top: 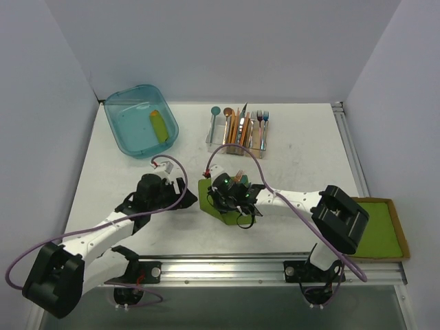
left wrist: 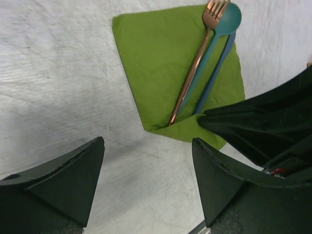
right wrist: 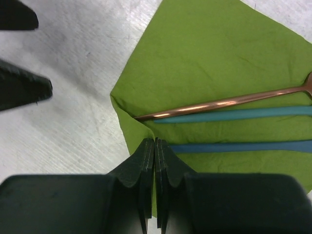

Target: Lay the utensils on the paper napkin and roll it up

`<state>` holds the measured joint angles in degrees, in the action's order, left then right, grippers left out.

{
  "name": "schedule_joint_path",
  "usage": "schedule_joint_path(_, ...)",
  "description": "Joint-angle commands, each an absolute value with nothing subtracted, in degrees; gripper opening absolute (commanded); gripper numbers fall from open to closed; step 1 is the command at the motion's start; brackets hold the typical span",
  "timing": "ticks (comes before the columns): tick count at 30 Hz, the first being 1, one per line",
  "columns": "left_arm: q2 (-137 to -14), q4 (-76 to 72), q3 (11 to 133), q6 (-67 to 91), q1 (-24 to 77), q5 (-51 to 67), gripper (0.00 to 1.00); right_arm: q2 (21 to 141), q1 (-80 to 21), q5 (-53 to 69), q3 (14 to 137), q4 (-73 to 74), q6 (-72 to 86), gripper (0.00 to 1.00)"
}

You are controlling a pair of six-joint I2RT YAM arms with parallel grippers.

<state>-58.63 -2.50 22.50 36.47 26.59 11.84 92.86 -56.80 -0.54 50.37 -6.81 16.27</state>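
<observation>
While the right gripper (right wrist: 154, 145) pinches the paper napkin (right wrist: 204, 58) beside 3 utensils (right wrist: 214, 104), the left gripper (left wrist: 147, 141) gapes wide.

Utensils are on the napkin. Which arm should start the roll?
Likely right. The right gripper is shut on the napkin corner folded over the handle ends of the utensils. The left gripper hangs open beside the napkin, holding nothing.

We record the paper napkin (right wrist: 204, 58) as thin, matt paper with faint creases. The fork (right wrist: 219, 103) is polished copper-toned metal with bright glints; the spoon (left wrist: 229, 19) is smooth teal metal with a softer sheen. The table (left wrist: 58, 73) is white, matt and finely streaked. The left gripper (left wrist: 147, 141) has fingers (left wrist: 63, 180) resembling matt black plastic.
</observation>
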Motion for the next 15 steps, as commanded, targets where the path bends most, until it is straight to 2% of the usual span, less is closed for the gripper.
schedule_joint_path(1,-61.5,-9.9,23.4,34.6,29.8,10.1,0.81,90.7,-54.9,2.2,48.9,-9.0,17.6,0.00)
schedule_joint_path(7,-62.1,-15.0,22.1,33.0,33.4,8.0,0.81,90.4,-52.6,4.4,46.6,-11.5,18.2,0.00)
schedule_joint_path(15,-61.4,-22.8,19.3,24.3,36.1,12.4,0.79,90.3,-49.7,6.8,45.9,-13.5,18.1,0.00)
